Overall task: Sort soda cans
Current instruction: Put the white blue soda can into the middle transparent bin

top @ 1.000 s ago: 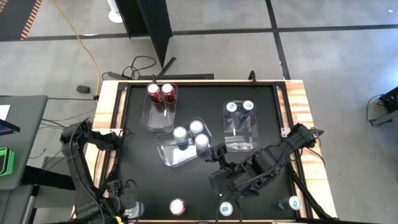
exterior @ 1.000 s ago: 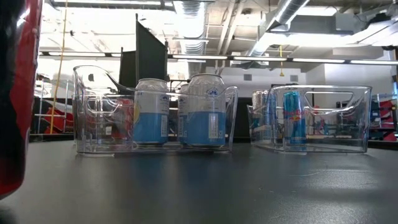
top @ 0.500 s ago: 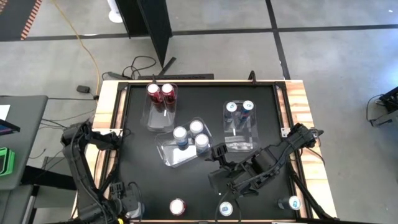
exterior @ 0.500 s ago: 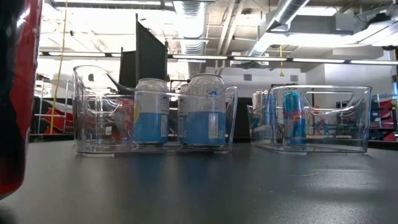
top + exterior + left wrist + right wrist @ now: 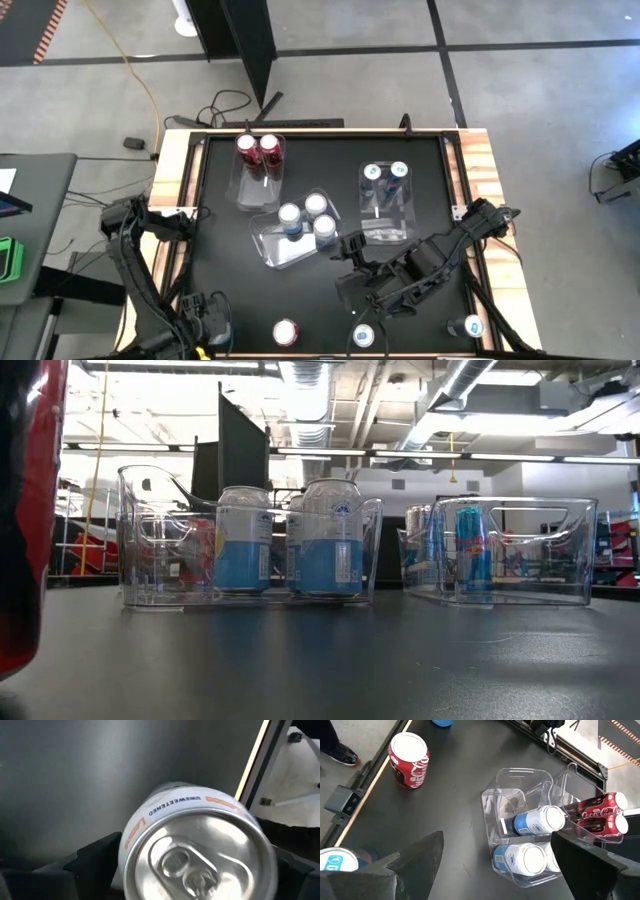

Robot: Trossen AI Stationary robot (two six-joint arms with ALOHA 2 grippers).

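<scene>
My left gripper [image 5: 207, 325] hangs open at the table's near left corner, pointing down over an upright white can [image 5: 200, 855] with a silver top and orange lettering. Its two fingers [image 5: 95, 862] stand on either side of the can; I cannot tell whether they touch it. My right gripper [image 5: 347, 272] waits open and empty above the near middle of the table. A red can [image 5: 285, 332], a silver-white can [image 5: 362, 336] and a blue can [image 5: 470, 326] stand loose along the near edge. Three clear bins hold two red cans [image 5: 258, 150], three silver-white cans [image 5: 305, 218] and two blue cans [image 5: 385, 172].
The clear bins [image 5: 285, 250] stand in the far and middle parts of the black table, and bare table lies between them and the near edge. The loose red can [image 5: 25, 510] fills the low view's left edge. Wooden rails [image 5: 170, 160] border the table.
My left gripper has come straight down toward the white can at the near left corner and stayed open. The cans and my right arm have kept still.
</scene>
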